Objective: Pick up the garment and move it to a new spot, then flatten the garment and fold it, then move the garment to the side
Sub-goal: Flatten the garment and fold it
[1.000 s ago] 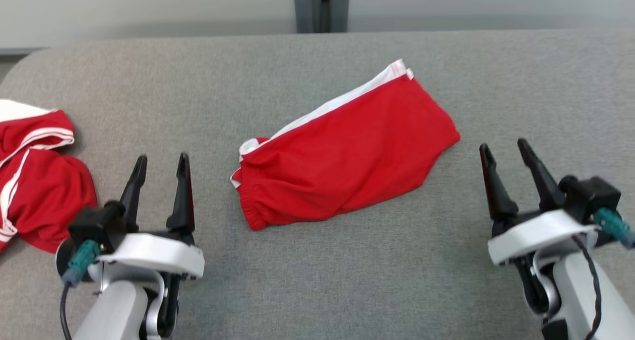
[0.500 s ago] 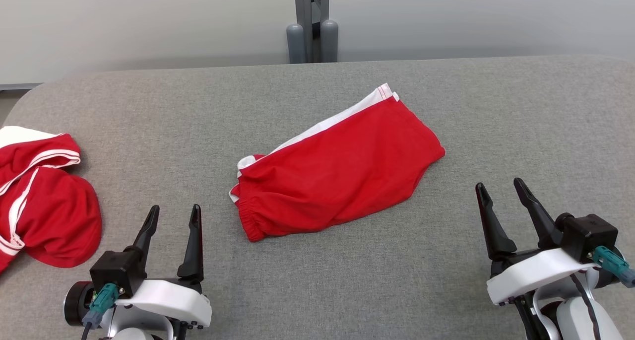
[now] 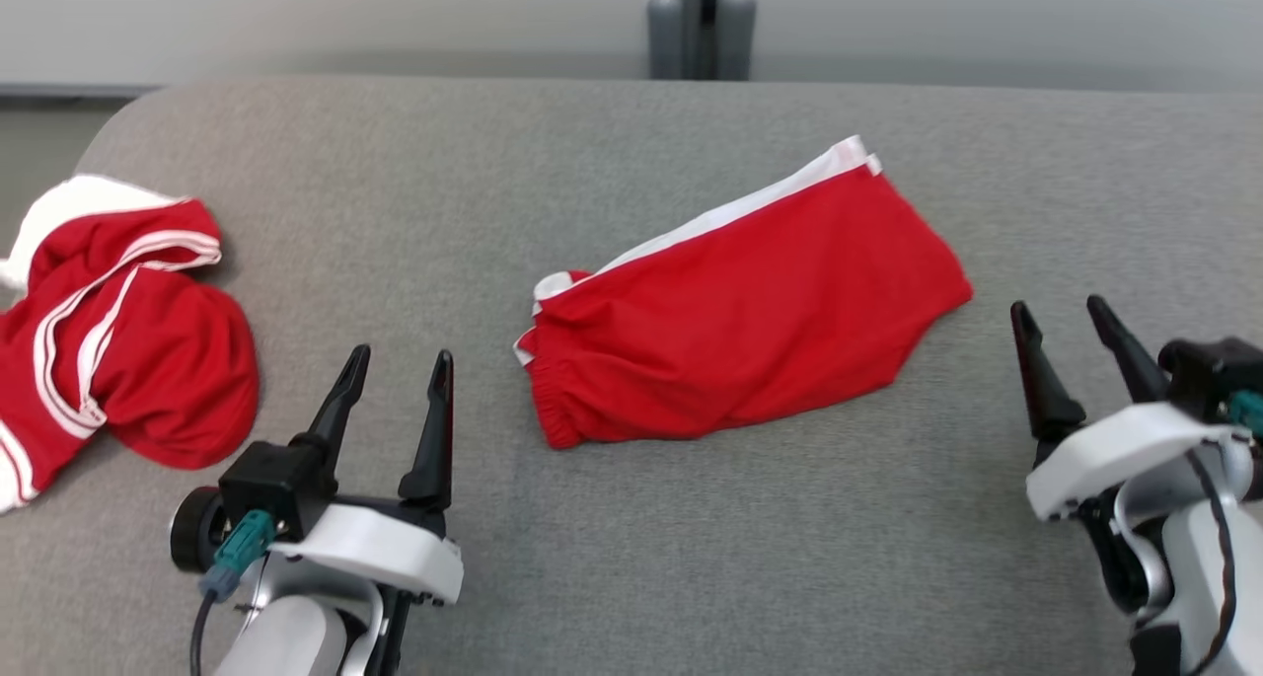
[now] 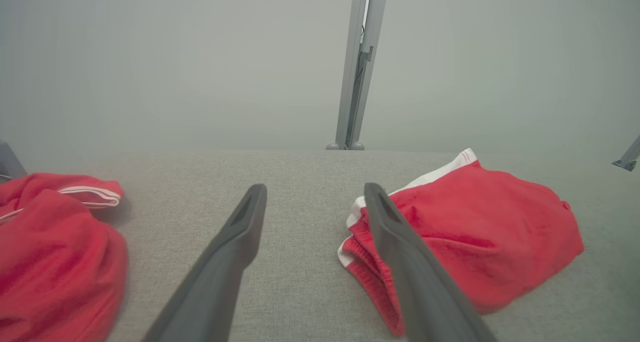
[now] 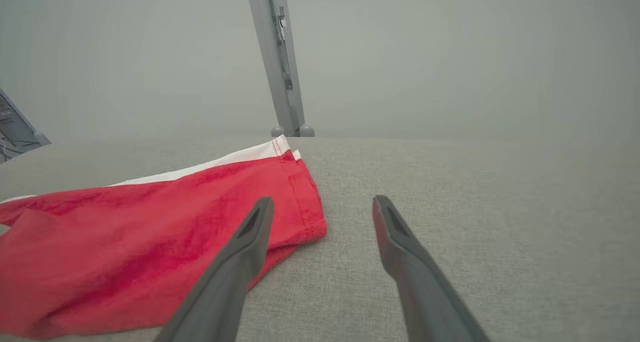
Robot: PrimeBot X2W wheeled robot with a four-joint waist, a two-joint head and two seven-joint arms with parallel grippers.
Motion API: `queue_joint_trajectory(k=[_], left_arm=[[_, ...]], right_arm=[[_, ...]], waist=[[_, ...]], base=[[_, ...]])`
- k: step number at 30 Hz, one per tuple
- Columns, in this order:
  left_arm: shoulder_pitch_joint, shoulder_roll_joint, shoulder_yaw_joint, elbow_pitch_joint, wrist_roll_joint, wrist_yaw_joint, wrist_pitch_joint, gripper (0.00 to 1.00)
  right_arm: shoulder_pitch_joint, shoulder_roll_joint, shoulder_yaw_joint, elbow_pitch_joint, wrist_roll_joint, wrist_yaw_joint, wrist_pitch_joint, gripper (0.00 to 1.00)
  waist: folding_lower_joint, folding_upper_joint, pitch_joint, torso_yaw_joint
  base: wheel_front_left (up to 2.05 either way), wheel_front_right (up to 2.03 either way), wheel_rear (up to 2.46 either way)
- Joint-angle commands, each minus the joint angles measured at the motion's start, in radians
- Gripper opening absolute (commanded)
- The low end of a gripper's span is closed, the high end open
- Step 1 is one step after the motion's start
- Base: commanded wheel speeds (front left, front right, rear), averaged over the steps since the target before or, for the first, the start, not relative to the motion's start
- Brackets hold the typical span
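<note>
Left gripper (image 3: 404,353) and right gripper (image 3: 1056,304) are held wide open, empty. A crumpled jersey (image 3: 148,380) is seen left of folded red cloth (image 3: 750,331).

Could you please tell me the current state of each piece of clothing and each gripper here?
Striped red garment: crumpled in a heap at the left of the table, not held.
Folded red bundle: folded, lying flat mid-table, not held.
Left gripper: open, empty.
Right gripper: open, empty.
</note>
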Motion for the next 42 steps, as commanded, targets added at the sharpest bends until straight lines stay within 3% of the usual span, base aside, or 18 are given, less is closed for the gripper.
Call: queue_joint_trajectory(k=[1,12,18,19,20,26,31,42], left_arm=[[-0.031,-0.004,-0.007,0.007,0.009,-0.012,-0.004,1.00],[-0.127,-0.041,-0.045,0.045,0.024,-0.051,-0.023,1.00],[-0.149,-0.043,-0.047,0.069,0.032,-0.052,-0.035,1.00],[-0.150,-0.043,-0.046,0.071,0.032,-0.051,-0.035,1.00],[-0.152,-0.043,-0.044,0.071,0.031,-0.052,-0.037,1.00],[-0.152,-0.036,-0.039,0.080,0.034,-0.044,-0.042,1.00],[-0.125,-0.026,-0.032,0.086,0.028,-0.030,-0.040,1.00],[-0.060,0.007,-0.028,0.061,0.009,-0.010,-0.010,1.00]], right_arm=[[-0.043,-0.019,0.001,0.047,0.000,0.000,-0.015,1.00],[-0.272,-0.055,0.048,0.374,0.020,0.000,-0.068,1.00],[-0.324,-0.023,0.103,0.524,0.076,0.000,-0.084,1.00],[-0.328,-0.021,0.119,0.531,0.085,0.000,-0.093,0.45],[-0.328,-0.014,0.134,0.539,0.105,0.000,-0.091,0.00],[-0.294,-0.003,0.185,0.504,0.175,0.000,-0.156,0.00],[-0.191,0.010,0.198,0.400,0.205,0.000,-0.186,0.00],[0.114,0.036,0.067,0.149,0.196,0.000,-0.185,0.00]], waist=[[0.0000,0.0000,0.046,0.044],[0.0000,0.0000,0.156,0.122],[0.0000,0.0000,0.166,0.116],[0.0000,0.0000,0.166,0.111],[0.0000,0.0000,0.166,0.107],[0.0000,0.0000,0.152,0.071],[0.0000,0.0000,0.123,0.034],[0.0000,0.0000,0.047,-0.033]], base=[[0.00,0.00,0.00],[0.00,0.00,0.00],[0.00,0.00,0.00],[0.00,0.00,0.00],[0.00,0.00,0.00],[0.00,0.00,0.00],[0.00,0.00,0.00],[0.00,0.00,0.00]])
